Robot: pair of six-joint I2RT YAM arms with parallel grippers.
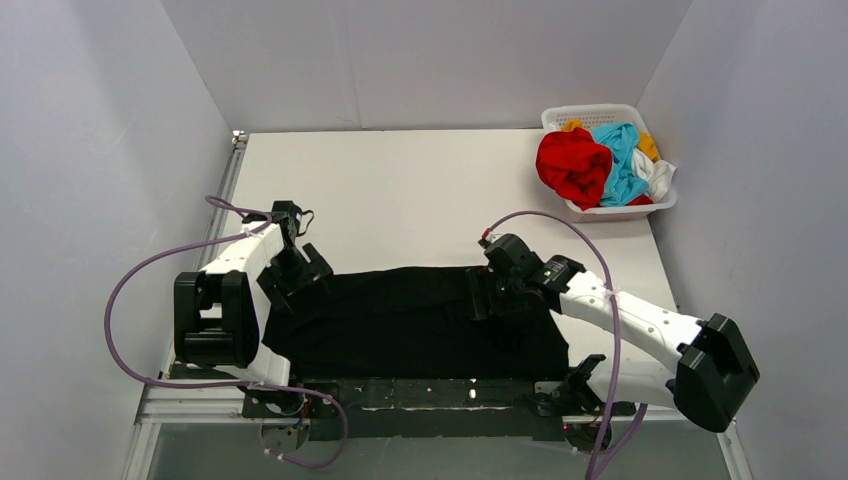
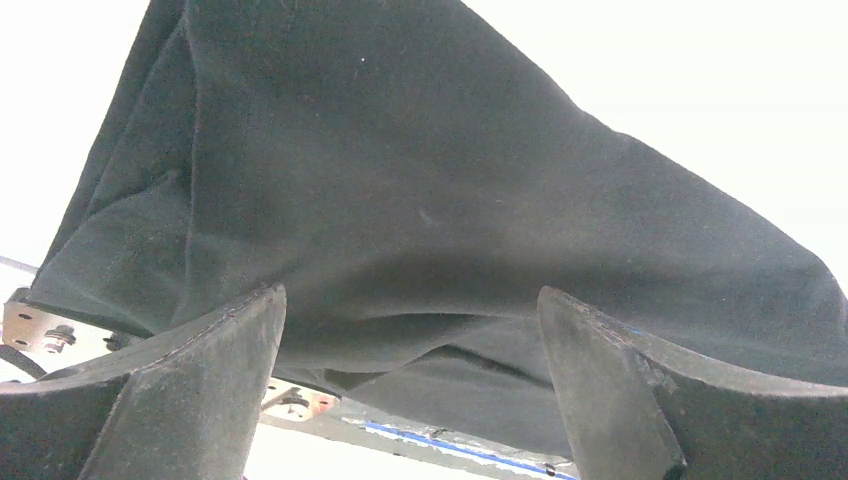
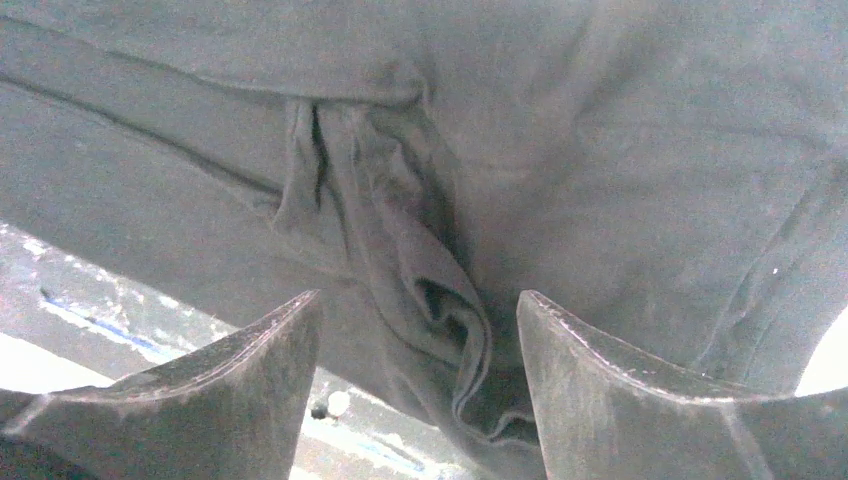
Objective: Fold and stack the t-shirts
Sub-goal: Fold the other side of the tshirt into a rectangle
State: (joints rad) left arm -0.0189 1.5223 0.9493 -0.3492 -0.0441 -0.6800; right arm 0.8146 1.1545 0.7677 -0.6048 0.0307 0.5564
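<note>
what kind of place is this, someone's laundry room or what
Probably a robot lab test cell, not a home: a white table boxed in by bare white panels, a left arm and right arm bolted at its near edge, plus a black t-shirt and a basket of shirts.

White arms with black joints and purple cables.
</note>
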